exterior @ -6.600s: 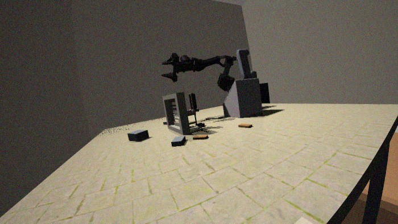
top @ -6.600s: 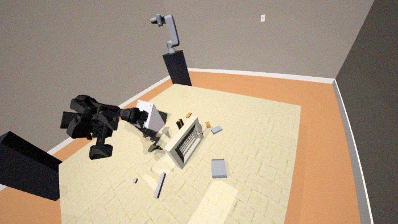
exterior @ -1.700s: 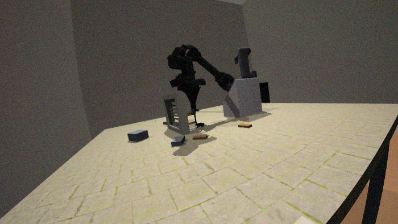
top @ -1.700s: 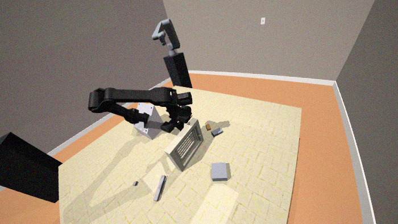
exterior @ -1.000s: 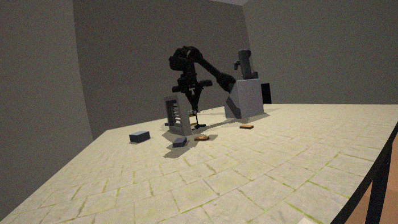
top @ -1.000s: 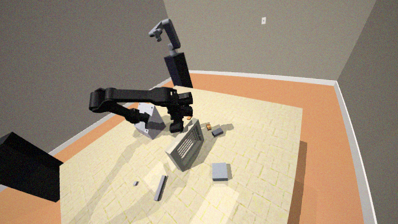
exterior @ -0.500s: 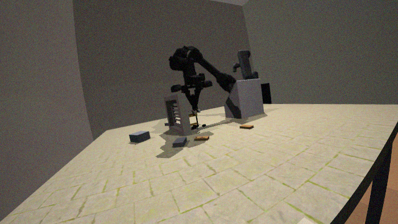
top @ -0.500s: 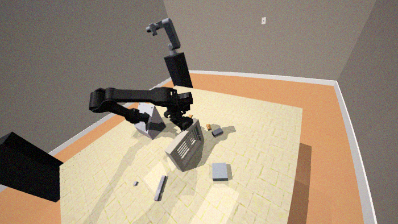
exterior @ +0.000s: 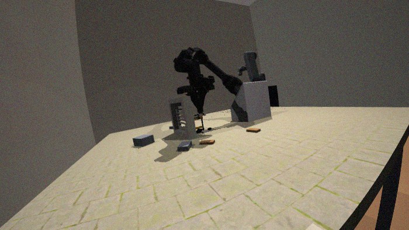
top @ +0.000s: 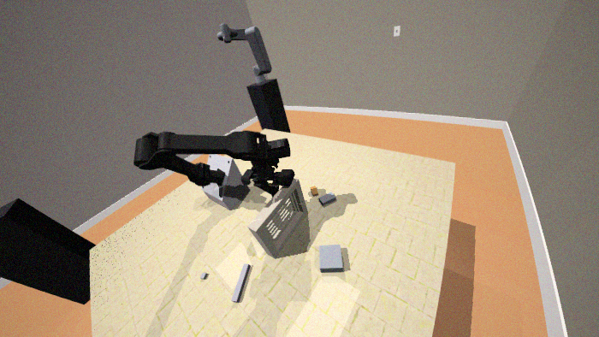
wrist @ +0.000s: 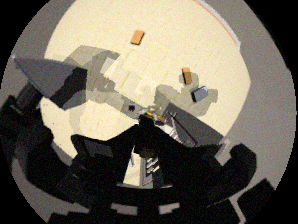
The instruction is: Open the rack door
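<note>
Hand (top: 274,191) (exterior: 200,113) (wrist: 145,127) mostly closed, clamped on something narrow, presumably upright handle; handle itself hidden by fingers, beside slotted grey rack (top: 305,233) (exterior: 190,124) (wrist: 192,124). Handle likely light, stiff, slippery if pinched off-centre; best squeezed mid-height, turned about own axis. Rack matt, hard-edged, boxy; table (top: 385,214) (exterior: 234,175) (wrist: 165,55) tile-patterned.

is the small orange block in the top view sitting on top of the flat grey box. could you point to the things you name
No, the orange block (top: 314,191) lies apart from the box (top: 330,257).
</note>
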Motion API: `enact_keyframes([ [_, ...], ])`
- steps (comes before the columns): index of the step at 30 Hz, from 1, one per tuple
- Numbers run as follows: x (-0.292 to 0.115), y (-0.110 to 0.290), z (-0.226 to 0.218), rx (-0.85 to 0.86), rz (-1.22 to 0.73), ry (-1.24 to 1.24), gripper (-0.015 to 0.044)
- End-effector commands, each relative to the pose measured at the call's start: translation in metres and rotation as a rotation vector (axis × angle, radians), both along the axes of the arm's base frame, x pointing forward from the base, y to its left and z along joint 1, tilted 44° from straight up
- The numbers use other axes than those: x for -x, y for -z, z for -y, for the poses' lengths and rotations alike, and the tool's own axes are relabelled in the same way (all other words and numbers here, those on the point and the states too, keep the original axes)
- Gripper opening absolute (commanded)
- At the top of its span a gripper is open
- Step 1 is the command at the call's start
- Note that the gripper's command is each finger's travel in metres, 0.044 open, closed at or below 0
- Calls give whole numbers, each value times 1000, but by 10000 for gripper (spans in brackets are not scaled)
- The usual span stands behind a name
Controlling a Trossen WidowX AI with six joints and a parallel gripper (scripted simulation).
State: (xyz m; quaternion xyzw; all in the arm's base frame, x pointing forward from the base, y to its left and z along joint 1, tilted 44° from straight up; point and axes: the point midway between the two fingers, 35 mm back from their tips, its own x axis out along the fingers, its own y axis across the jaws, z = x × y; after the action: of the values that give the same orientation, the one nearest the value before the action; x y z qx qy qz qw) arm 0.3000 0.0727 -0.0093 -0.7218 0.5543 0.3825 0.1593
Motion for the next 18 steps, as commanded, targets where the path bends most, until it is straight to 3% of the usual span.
enact_keyframes([
  [1, 0, 0, 0, 6, -21, -24, 12],
  [2, 0, 0, 0, 6, -21, -24, 12],
  [12, 0, 0, 0, 6, -21, -24, 275],
  [18, 0, 0, 0, -10, 96, 101, 284],
])
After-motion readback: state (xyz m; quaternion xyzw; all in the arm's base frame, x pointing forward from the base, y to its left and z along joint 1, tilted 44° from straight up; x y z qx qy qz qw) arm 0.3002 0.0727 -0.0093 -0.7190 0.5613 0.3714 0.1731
